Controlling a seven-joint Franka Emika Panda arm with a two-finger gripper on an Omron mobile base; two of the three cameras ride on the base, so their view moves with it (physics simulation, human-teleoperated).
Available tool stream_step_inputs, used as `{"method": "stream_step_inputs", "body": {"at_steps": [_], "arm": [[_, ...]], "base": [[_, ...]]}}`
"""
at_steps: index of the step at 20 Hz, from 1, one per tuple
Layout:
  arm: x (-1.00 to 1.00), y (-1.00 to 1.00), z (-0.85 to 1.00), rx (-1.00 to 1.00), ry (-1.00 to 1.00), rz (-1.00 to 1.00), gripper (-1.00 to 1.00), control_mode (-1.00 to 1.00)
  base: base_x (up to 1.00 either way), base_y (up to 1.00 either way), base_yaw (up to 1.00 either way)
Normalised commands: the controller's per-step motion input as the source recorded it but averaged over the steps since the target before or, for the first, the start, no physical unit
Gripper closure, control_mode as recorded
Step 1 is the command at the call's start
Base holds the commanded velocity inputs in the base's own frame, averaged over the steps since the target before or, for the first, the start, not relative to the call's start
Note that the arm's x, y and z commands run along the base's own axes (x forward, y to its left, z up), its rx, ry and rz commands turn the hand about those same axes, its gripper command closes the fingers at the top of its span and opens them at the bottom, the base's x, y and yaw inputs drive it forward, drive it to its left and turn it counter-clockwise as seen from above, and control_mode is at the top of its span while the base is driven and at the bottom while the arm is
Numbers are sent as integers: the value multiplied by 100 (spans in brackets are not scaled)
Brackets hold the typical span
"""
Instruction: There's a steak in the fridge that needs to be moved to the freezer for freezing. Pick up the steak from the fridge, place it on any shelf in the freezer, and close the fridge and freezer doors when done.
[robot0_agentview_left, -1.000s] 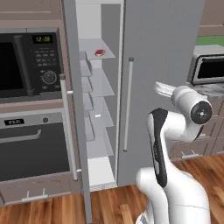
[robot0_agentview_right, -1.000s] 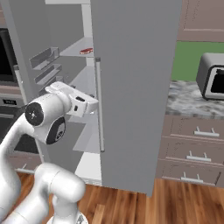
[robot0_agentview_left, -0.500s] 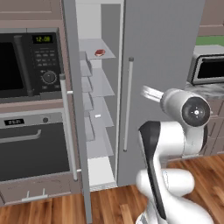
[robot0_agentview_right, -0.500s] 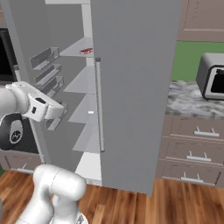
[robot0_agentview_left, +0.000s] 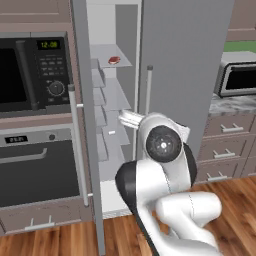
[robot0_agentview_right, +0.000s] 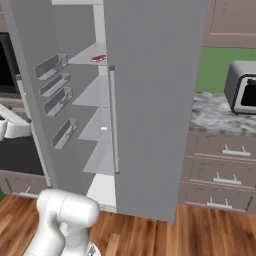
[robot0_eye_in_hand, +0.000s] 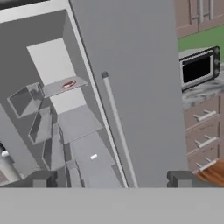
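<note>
One steak (robot0_agentview_left: 114, 60) on upper freezer (robot0_agentview_left: 116, 120) shelf (robot0_agentview_left: 111, 52).

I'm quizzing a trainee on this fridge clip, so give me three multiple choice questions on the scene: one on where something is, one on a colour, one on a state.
1. Where is the steak?
A. On an upper shelf in the open narrow section
B. On the floor
C. On the counter by the toaster oven

2. What colour are the microwave clock digits?
A. Red
B. Green
C. Blue

3. How do the two doors stand?
A. Both shut
B. Both open
C. Narrow one open, wide one shut

Answers:
1 A: the steak lies on an upper shelf of the freezer.
2 B: the digits on the microwave glow green.
3 C: the narrow door is swung out, while the wide door sits flush.
</note>
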Motion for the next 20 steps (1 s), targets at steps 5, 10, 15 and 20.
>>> {"method": "stream_step_inputs", "body": {"at_steps": [5,10,15,20], "arm": [[29,100,-30,-19,0,-9,-100,-100],[39,100,-8,-24,-4,-17,-100,-100],[23,88,-12,-18,-4,-17,-100,-100],[37,45,-17,-12,0,-13,-100,-100]], "base": [[0,0,0],[0,0,0],[0,0,0],[0,0,0]]}}
